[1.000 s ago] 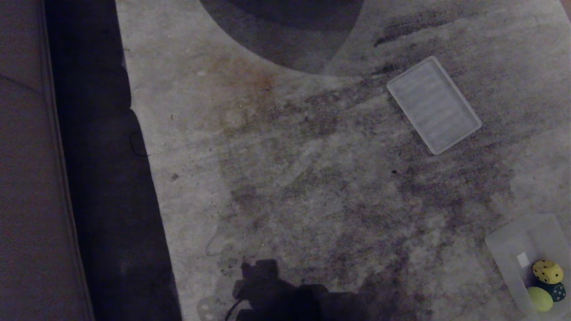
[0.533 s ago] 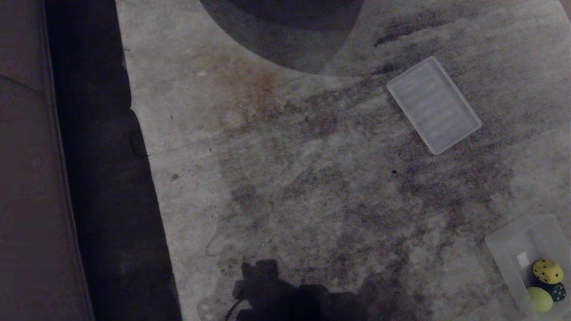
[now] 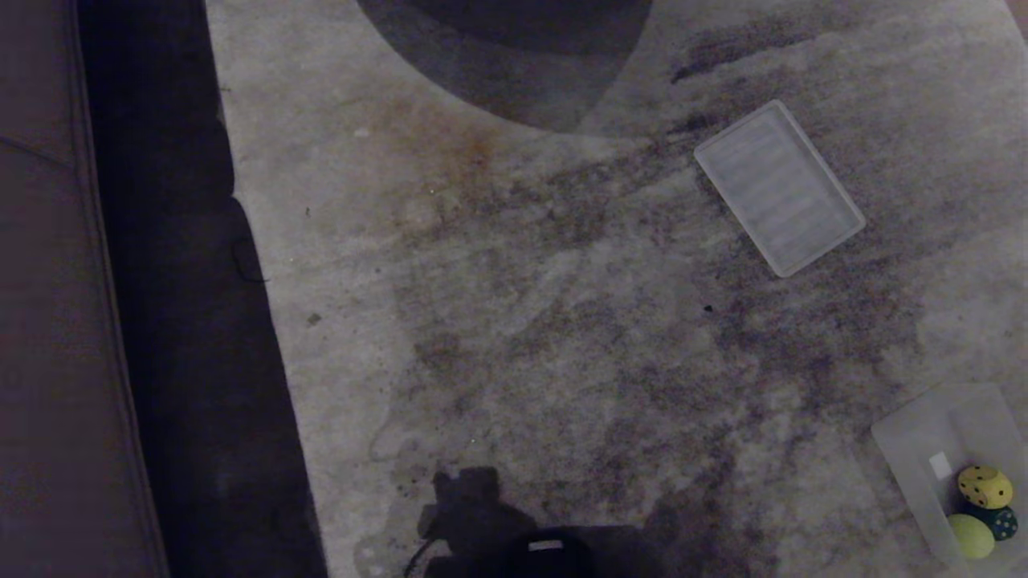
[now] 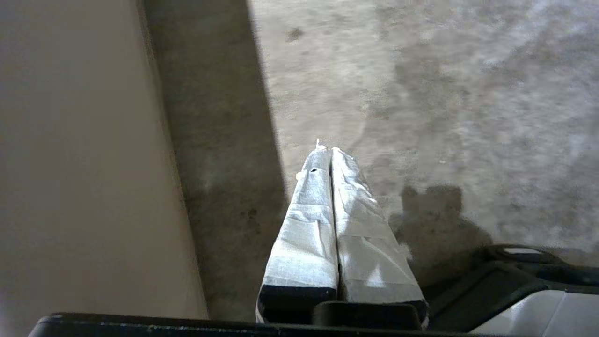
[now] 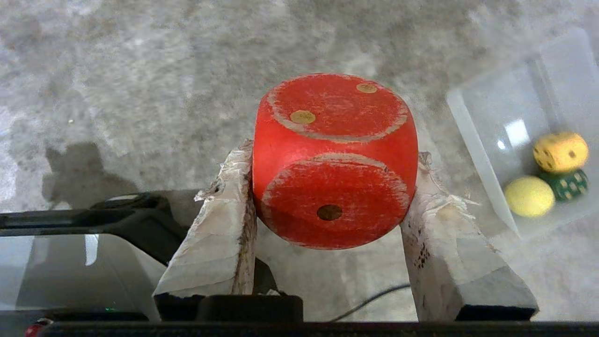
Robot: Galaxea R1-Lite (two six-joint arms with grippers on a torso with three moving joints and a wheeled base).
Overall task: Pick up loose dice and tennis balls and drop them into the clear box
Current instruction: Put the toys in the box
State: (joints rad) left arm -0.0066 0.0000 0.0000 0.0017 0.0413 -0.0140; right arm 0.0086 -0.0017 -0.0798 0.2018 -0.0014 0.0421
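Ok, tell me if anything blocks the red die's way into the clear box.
Nothing visible does. The right end effector holds the red die above bare carpet, and the box lies open-topped beside it, with a yellow die, green die and ball at one end.

Dim grainy head view, brighter wrist views
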